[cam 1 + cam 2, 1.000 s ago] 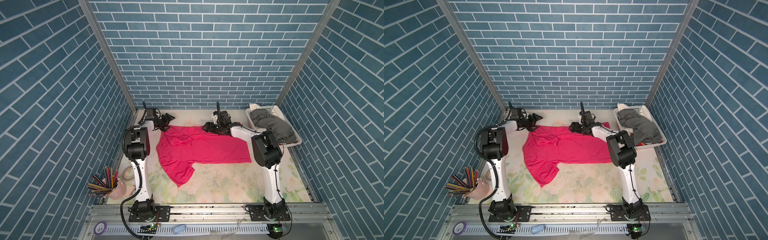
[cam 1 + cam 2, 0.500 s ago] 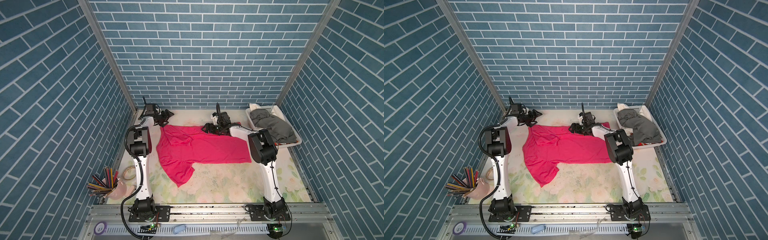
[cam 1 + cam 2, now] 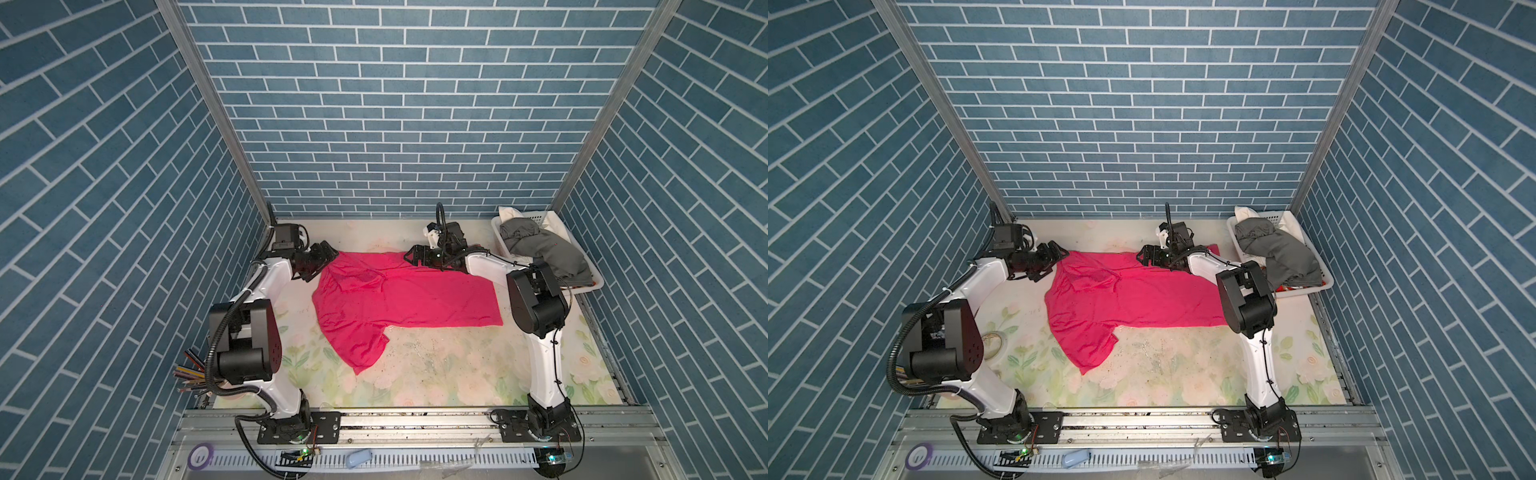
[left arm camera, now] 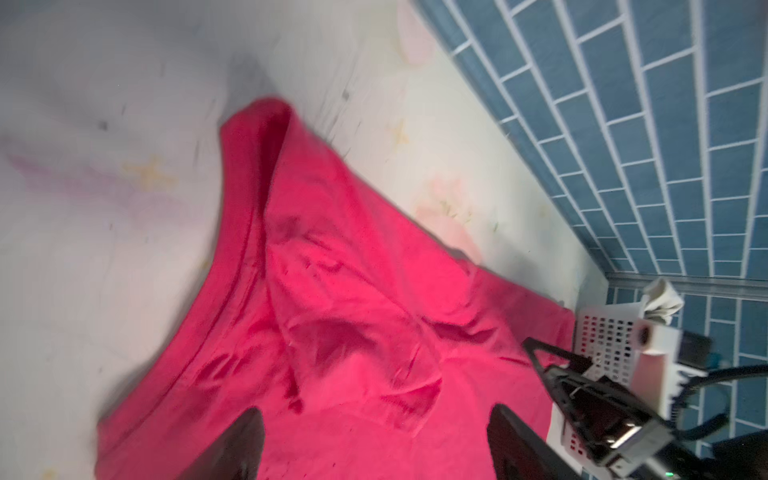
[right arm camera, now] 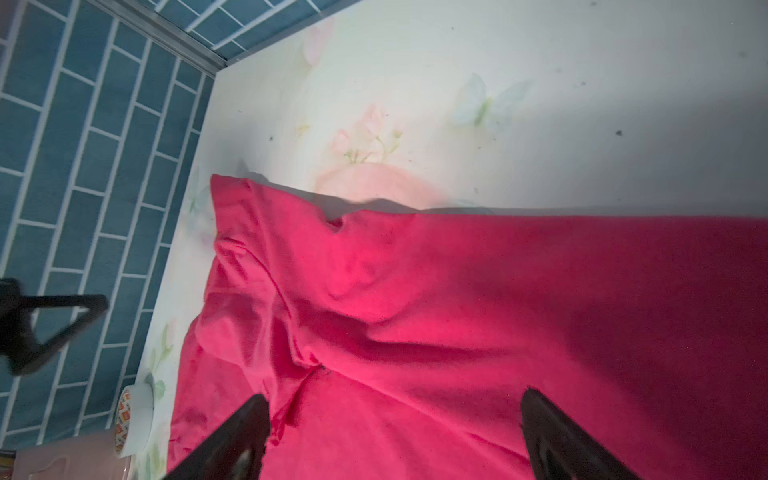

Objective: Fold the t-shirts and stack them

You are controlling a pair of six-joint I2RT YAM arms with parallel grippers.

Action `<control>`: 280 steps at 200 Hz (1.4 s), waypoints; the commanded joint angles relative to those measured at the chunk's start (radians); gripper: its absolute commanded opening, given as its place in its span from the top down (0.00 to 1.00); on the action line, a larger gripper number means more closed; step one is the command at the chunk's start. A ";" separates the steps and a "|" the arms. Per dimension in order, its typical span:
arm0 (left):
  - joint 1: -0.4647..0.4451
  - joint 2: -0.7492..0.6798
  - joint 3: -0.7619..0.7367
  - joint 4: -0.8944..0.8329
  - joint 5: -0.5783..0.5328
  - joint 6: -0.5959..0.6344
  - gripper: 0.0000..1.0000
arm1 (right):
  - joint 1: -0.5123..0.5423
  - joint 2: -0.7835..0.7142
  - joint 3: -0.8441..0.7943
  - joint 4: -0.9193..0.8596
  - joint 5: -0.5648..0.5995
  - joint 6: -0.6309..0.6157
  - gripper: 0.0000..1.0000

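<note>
**Front of the surface open, back edge crowded**
The pink t-shirt (image 3: 399, 299) covers the back and middle of the surface (image 3: 449, 374), with one flap reaching toward the front edge. The left tool (image 3: 326, 264) and the right tool (image 3: 411, 257) sit with jaws apart at its back hem. A white basket (image 3: 538, 216) heaped with a grey t-shirt (image 3: 544, 249) blocks the back right corner. A tape roll (image 3: 994, 343) and pencils (image 3: 189, 372) crowd the front left corner, while the front right is bare.

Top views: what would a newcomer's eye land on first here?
The bright pink t-shirt lies rumpled in the middle, one sleeve trailing frontward. The left gripper and right gripper, both open, sit at its far edge; a grey t-shirt heaps in the white basket at far right.
</note>
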 commanded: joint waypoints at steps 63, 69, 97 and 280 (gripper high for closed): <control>-0.015 0.144 -0.119 0.175 0.132 -0.078 0.14 | 0.131 -0.075 -0.171 0.183 -0.053 0.155 0.04; -0.018 0.152 -0.118 0.185 0.132 -0.082 0.14 | 0.142 -0.070 -0.177 0.192 -0.055 0.168 0.04; -0.035 0.174 -0.107 0.215 0.135 -0.093 0.15 | 0.179 -0.042 -0.185 0.213 -0.050 0.194 0.04; -0.092 0.235 -0.070 0.473 0.174 -0.181 0.20 | 0.183 -0.060 -0.269 0.303 -0.076 0.236 0.04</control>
